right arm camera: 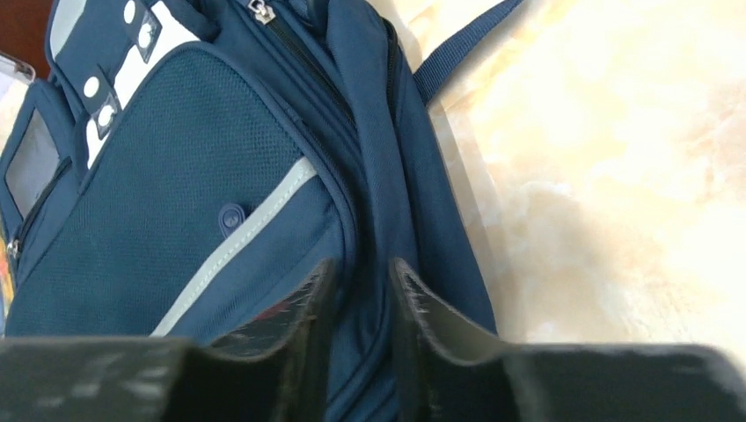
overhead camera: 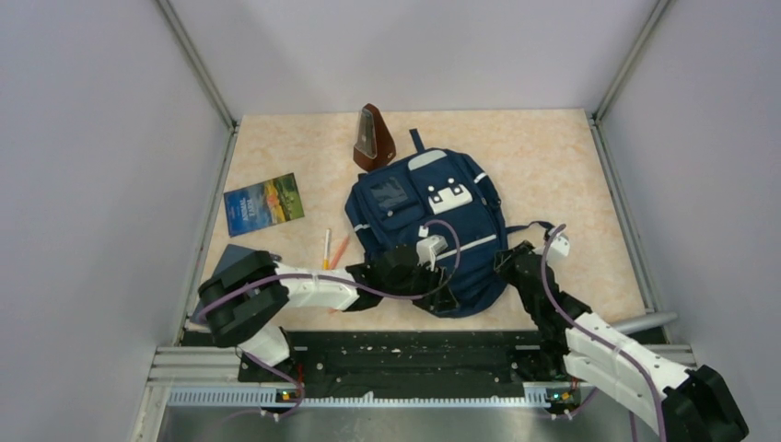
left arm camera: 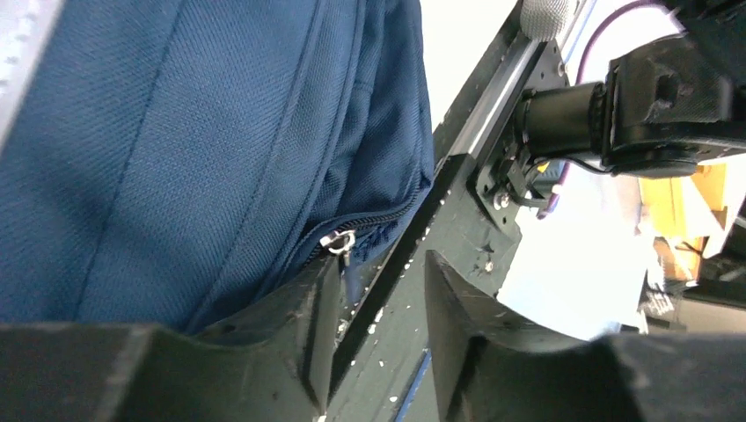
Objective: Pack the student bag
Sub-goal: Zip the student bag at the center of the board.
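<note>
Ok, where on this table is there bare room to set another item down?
Bare tabletop far right, between the student bag and the right wall, and the far left corner behind the book, left of the metronome. Crowded near left: pens, left arm.

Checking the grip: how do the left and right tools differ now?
On the left tool the fingers stand apart with nothing between them; on the right tool the gap is narrower, with a fold of the student bag in it. The left tool is at the bag's near edge by the zipper pull; the right tool is at its right side. Both are against the bag.
</note>
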{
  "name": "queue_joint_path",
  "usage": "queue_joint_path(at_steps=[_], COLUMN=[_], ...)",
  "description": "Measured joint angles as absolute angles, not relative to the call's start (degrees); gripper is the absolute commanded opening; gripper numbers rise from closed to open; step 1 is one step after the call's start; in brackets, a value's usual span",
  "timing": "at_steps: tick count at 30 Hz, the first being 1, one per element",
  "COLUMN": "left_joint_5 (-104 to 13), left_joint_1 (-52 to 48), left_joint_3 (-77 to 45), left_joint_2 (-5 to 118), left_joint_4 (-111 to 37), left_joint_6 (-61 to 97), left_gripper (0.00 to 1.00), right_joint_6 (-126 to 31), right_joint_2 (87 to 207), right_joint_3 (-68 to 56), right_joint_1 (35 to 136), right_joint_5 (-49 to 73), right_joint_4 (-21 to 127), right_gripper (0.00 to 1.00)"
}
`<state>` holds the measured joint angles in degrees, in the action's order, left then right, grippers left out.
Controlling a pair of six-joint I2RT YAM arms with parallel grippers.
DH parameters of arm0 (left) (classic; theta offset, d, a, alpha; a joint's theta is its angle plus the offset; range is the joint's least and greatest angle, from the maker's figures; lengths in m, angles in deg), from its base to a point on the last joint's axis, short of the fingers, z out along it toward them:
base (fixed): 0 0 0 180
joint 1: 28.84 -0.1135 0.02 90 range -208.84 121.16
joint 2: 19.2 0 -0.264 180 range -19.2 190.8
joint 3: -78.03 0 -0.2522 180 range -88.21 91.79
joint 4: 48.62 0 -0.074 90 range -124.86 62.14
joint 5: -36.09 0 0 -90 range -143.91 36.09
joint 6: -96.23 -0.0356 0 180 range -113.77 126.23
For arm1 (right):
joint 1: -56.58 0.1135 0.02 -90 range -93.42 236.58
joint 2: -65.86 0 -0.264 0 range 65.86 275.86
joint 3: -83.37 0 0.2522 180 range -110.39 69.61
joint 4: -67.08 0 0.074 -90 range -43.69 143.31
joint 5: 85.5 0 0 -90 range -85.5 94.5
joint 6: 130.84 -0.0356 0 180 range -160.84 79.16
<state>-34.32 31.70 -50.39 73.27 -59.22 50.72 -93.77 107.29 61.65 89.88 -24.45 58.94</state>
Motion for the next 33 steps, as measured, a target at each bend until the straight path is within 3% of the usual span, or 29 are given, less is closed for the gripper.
queue_joint_path(at_steps=[4,6,14,20,27,33], left_joint_5=[-39.0,-41.8,-49.8,-51.6,-50.2,-46.3], left_joint_1=[31.8,31.5,29.5,22.5,12.2,9.4], left_joint_3=[-50.3,-50.1,-50.6,-57.5,-64.8,-66.1], left_joint_2=[66.9,64.2,55.6,47.2,40.0,41.8], left_joint_4=[-54.3,-51.6,-41.7,-38.5,-36.7,-40.2], left_joint_6=[48.1,47.2,46.1,47.0,47.7,48.8], left_gripper=[0.65,0.69,0.77,0.79,0.84,0.85], right_joint_6=[-91.3,-88.9,-82.6,-80.2,-78.3,-78.6], right_joint_2=[102.9,101.4,101.6,98.4,100.5,104.6], right_joint_3=[60.7,59.5,52.2,48.7,44.2,44.2], right_joint_1=[90.6,90.8,91.0,91.1,91.3,93.9], right_joint_5=[-23.4,-21.7,-14.9,-14.4,-9.1,-3.8], right_joint_4=[52.8,49.0,37.7,31.0,29.2,29.3], right_gripper=[0.57,0.63,0.62,0.63,0.62,0.61])
